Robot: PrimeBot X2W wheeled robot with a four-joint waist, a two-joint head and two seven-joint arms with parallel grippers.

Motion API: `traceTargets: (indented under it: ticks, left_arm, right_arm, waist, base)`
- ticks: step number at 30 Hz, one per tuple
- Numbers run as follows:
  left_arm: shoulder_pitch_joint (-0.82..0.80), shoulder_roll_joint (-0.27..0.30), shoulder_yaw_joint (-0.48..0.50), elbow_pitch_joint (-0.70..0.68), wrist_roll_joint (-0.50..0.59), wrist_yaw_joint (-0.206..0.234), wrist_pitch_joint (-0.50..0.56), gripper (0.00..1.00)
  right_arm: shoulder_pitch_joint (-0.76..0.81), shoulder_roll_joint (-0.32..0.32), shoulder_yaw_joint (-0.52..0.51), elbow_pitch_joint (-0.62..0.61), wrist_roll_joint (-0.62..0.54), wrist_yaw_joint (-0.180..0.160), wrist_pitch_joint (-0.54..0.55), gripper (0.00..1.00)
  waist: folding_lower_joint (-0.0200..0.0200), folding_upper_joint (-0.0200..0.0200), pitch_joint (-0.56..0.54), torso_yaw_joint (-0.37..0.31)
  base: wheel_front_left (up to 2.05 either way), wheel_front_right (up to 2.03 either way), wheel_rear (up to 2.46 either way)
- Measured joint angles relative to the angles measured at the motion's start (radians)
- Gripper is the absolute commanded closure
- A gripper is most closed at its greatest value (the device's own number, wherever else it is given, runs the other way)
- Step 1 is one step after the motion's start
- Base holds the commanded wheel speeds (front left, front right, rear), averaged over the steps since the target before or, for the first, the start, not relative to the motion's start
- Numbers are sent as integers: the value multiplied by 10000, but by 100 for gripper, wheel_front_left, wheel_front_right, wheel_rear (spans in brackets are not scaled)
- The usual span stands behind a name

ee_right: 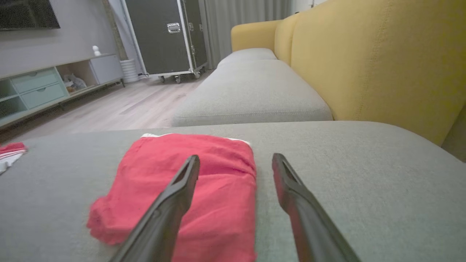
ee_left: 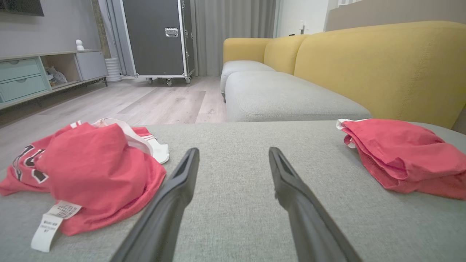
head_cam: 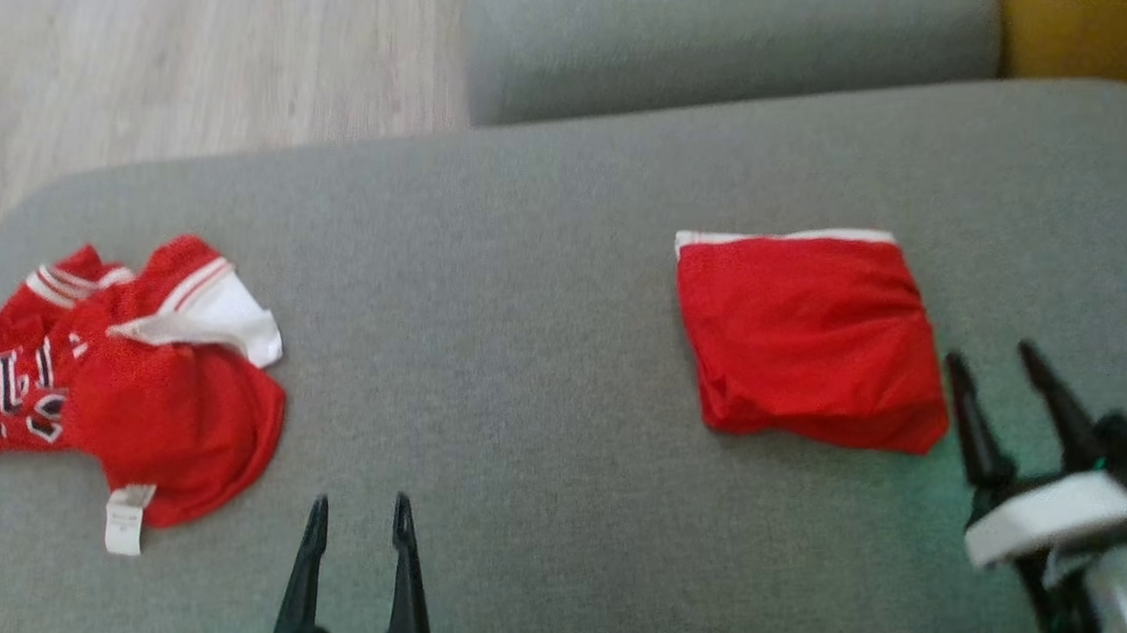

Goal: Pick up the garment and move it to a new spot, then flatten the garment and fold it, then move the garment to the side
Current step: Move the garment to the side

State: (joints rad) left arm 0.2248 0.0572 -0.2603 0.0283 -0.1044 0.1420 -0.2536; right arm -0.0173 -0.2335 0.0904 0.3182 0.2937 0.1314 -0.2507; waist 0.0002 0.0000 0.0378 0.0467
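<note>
Both the left gripper [head_cam: 360, 503] and right gripper [head_cam: 989, 351] hang empty, fingers apart. The crumpled jersey [head_cam: 120, 393] lies just left of the left one; pinching 2 raised folds would probably lift it cleanly. The folded garment [head_cam: 807, 339] sits right, leaving bare cushion [head_cam: 525, 309] between them. Beyond the cushion's far edge is floor [head_cam: 182, 67].

1 folded garment [head_cam: 807, 334], 1 crumpled garment [head_cam: 139, 392], 2 claws [head_cam: 359, 504] [head_cam: 988, 352], and seemingly 3 grey cushions [ee_left: 284, 98].
</note>
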Motion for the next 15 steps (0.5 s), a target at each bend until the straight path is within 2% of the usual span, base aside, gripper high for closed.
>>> traceTargets:
  ticks: [4, 9, 15]
  left_arm:
    - [-652, -8, -186, 6, -4, 104, 0, 0]
    - [-1244, -23, -451, 19, -111, 267, 0, 0]
    - [-1697, -42, -813, 82, -205, 435, 0, 0]
  right_arm:
    - [-1142, -470, 0, 844, 702, 2, 138, 0]
    - [-2374, -1091, 240, 1657, 1829, 0, 1145, 0]
    - [-2824, -1622, 863, 2395, 2811, 0, 2550, 0]
  waist:
    - [2, 0, 566, 125]
    - [2, 0, 1225, 301]
    - [1, 0, 1744, 565]
  base:
    - [0, 0, 0]
    - [0, 0, 0]
    - [0, 0, 0]
